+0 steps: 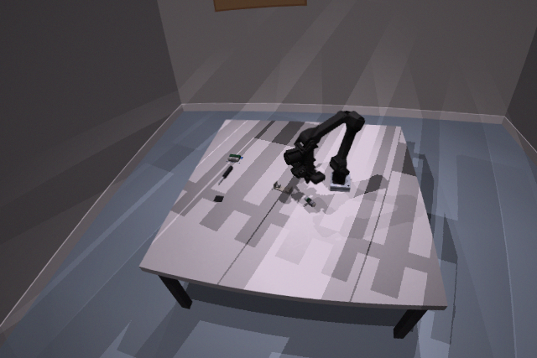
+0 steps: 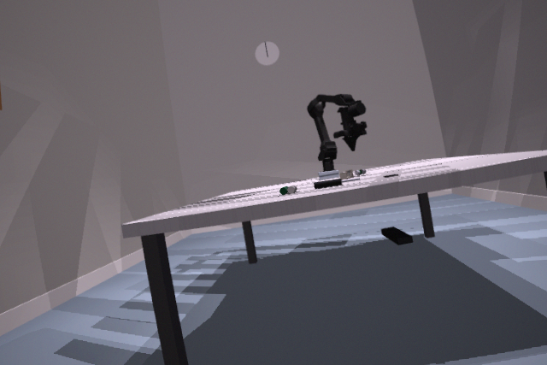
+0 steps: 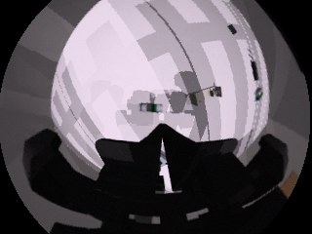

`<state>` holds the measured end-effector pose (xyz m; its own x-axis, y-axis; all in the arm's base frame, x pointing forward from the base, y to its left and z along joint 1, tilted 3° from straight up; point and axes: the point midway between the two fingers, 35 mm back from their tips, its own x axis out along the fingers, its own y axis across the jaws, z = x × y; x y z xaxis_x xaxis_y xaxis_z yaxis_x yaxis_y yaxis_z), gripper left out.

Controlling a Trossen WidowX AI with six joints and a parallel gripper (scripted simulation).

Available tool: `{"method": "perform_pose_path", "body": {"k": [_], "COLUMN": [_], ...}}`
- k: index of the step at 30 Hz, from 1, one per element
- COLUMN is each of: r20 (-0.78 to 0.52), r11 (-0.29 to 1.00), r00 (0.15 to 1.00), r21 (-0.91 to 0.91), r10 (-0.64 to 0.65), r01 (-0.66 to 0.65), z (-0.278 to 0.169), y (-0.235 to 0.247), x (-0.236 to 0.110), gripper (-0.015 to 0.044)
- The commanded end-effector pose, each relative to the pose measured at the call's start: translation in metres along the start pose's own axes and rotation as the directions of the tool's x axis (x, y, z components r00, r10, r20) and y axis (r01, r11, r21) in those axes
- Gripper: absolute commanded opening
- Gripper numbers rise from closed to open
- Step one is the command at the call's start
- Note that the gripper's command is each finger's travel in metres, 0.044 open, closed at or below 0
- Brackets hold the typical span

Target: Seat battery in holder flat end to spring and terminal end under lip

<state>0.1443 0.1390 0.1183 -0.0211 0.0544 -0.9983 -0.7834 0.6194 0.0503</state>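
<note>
Item: battery (image 1: 310, 203), small cylinder with a green band, lying on the counter (image 1: 303, 267) at centre of the top view, not in the holder (image 1: 284, 188), which sits just left of it and apart.

Jaws (image 2: 352, 145): closed on nothing, raised above the counter. In the wrist view the battery (image 3: 151, 108) lies just beyond and left of the tips, long axis roughly across the frame; the holder (image 3: 207, 93) lies to the right.

Unclear: the holder's spring and lip, and which battery end is the terminal, are too small to make out. A similar green-banded item (image 1: 234, 157) lies at upper left.
</note>
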Motion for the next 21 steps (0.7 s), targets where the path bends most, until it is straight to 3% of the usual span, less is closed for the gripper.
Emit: {"method": "perform_pose_path", "body": {"k": [1, 6, 8, 11, 15, 21], "r20": [0.004, -0.001, -0.001, 0.000, 0.001, 0.003], "r11": [1.000, 1.000, 0.998, 0.936, 0.711, 0.162], "r00": [1.000, 1.000, 1.000, 1.000, 1.000, 1.000], "r21": [-0.005, 0.000, -0.067, -0.352, -0.703, -0.987], "r10": [0.004, 0.000, 0.000, 0.001, 0.003, 0.005], "r01": [-0.004, 0.000, -0.001, -0.001, -0.001, 0.002], "z": [0.000, 0.000, 0.000, 0.002, 0.003, 0.002], "y": [0.001, 0.000, 0.001, 0.005, 0.011, 0.021], "x": [-0.005, -0.001, 0.002, 0.014, 0.032, 0.058], "gripper": [0.0000, 0.0000, 0.0052, 0.0131, 0.0235, 0.0235]}}
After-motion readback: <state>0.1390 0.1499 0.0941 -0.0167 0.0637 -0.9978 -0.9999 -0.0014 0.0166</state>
